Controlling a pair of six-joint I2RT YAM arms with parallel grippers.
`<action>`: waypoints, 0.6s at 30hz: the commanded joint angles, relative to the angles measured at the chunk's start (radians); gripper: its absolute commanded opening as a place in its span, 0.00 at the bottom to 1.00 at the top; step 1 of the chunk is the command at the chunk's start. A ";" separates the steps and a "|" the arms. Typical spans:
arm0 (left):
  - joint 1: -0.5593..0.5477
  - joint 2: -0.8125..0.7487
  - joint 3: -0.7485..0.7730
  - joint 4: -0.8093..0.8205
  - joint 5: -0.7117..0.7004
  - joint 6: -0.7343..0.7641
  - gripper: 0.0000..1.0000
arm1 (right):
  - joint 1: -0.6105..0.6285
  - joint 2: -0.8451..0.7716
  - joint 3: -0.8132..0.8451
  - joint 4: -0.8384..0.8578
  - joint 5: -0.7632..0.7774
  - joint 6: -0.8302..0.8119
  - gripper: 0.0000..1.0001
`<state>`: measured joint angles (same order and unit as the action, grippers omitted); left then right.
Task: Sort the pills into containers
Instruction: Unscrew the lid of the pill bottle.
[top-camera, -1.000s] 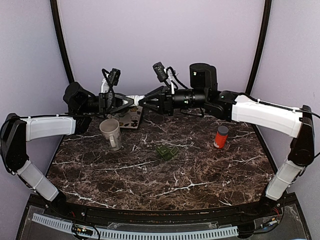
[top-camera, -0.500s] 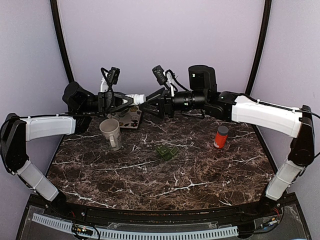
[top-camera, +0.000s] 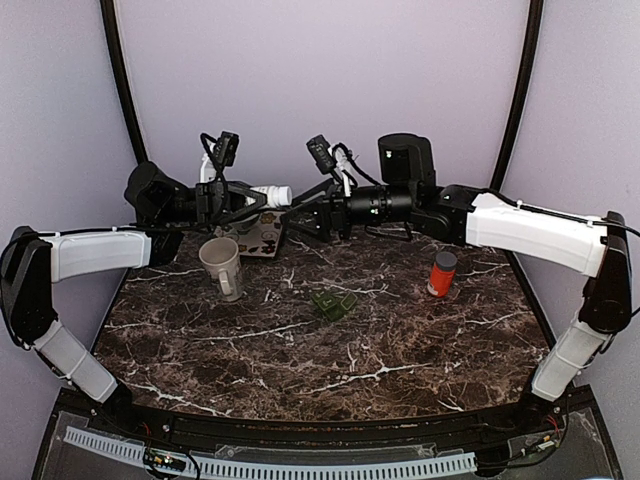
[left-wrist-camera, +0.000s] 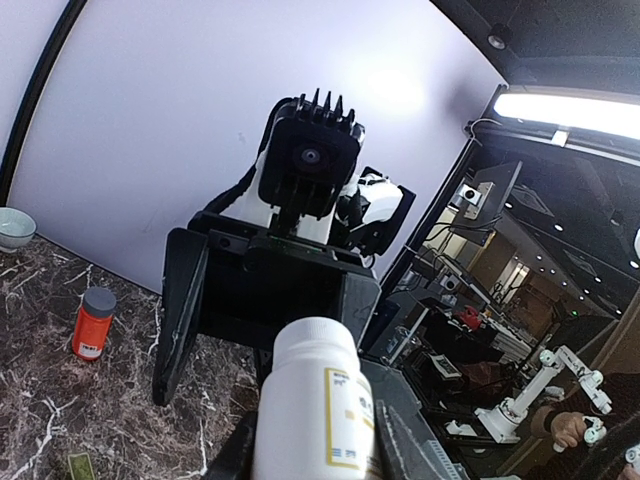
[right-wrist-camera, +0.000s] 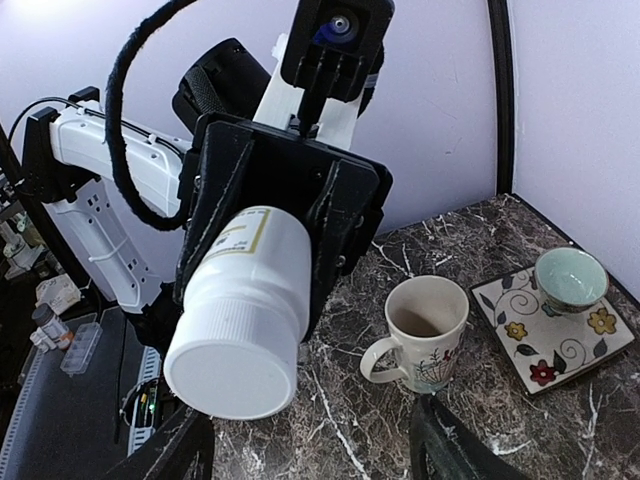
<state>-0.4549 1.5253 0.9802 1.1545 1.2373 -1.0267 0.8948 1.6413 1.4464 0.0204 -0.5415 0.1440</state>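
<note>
While the left gripper is clamped on the white pill bottle, it holds the bottle level above and behind the mug, capped end pointing right. The right gripper, above and right of the mug, has its jaws apart and empty, just clear of that end. An orange vial stands upright well right of the mug.

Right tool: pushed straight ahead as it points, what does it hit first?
Likely the white pill bottle held by the left tool, cap facing it; exact alignment unclear.
</note>
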 joint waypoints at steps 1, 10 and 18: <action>-0.006 -0.019 0.032 0.000 0.008 0.036 0.00 | 0.006 -0.039 -0.020 0.022 0.016 0.040 0.68; -0.005 -0.001 0.042 0.000 -0.002 0.072 0.00 | 0.005 -0.139 -0.138 0.148 -0.001 0.364 0.68; -0.005 0.010 0.038 -0.017 -0.019 0.139 0.00 | -0.008 -0.169 -0.223 0.310 -0.002 0.798 0.66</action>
<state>-0.4545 1.5410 0.9943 1.1355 1.2289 -0.9558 0.8936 1.4734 1.2522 0.1951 -0.5415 0.6701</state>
